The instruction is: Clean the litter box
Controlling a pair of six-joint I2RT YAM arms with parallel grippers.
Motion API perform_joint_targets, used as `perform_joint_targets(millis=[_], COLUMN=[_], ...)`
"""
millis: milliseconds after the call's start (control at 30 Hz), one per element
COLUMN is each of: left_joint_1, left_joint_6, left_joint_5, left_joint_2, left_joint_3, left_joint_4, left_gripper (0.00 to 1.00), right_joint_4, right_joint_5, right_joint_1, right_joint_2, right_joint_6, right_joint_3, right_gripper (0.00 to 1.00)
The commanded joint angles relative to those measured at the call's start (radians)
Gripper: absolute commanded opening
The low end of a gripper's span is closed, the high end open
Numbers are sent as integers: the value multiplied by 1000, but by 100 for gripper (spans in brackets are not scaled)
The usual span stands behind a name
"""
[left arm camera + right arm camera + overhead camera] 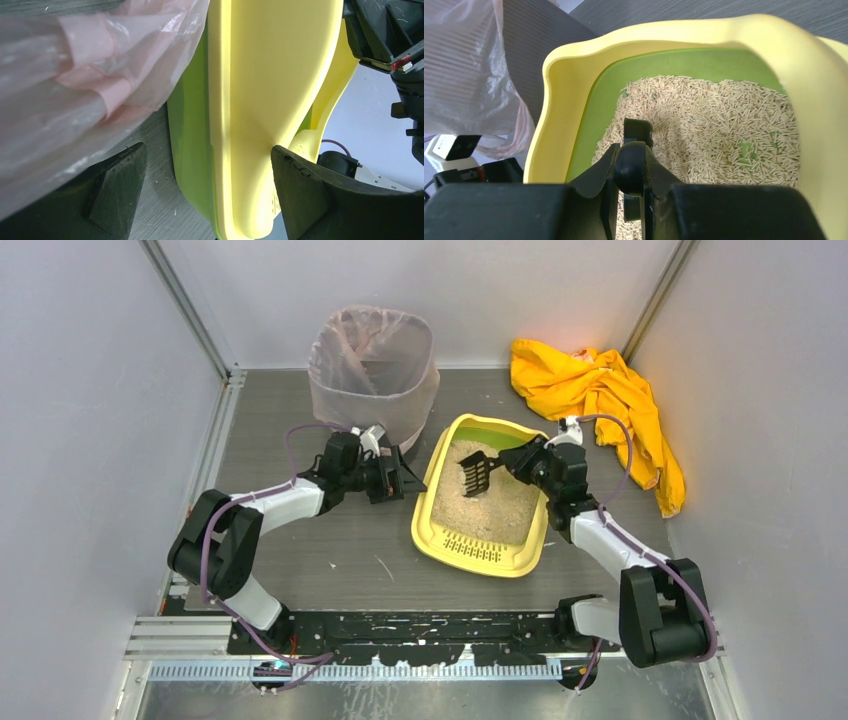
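- We see the left arm folded at the elbow in the left half of the top view. Its forearm reaches right, so the left gripper (pixel 403 480) sits at the left rim of the litter box (pixel 478 552), just below the bin (pixel 372 365).
- Its fingers (pixel 112 187) stand wide apart. The left wrist view shows the box's yellow rim running between them with a clear gap on the left finger's side, so nothing is gripped.
- The right arm rises from the lower right and bends up-left. The right gripper (pixel 508 464) hangs over the upper part of the box, clamped tight on the handle of a black slotted scoop (pixel 474 475).
- The litter box lies at the centre of the table (pixel 320 560), with its slotted ledge toward the bottom of the frame.
- The bin, lined with a pinkish bag (pixel 75 75), stands close to the box's upper left corner. A yellow cloth (pixel 600 395) is bunched at upper right, apart from the box.
- Only the right wrist view shows the litter (pixel 724 130) as pale pellets with a few green patches among them. The left wrist view shows the bag crowding that gripper's left finger — whether they touch we cannot tell.
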Motion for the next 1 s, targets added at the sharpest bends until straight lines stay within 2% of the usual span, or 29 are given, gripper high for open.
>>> perform_joint_targets(millis=[0, 200, 533, 967], left_joint_1=[-2, -2, -2, -3], left_joint_6=[11, 11, 11, 6], left_joint_5=[12, 10, 10, 14], left_joint_2=[-10, -17, -21, -18], left_joint_3=[19, 19, 17, 16], left_joint_4=[49, 47, 47, 53], left_gripper=[92, 92, 92, 92], right_joint_4=[37, -10, -24, 197], right_joint_5=[-112, -123, -241, -494], right_joint_1=[12, -27, -196, -437], right_joint_2=[-64, -122, -212, -246], right_joint_6=[84, 80, 124, 356], right_joint_3=[8, 15, -23, -127], right_gripper=[1, 1, 1, 1])
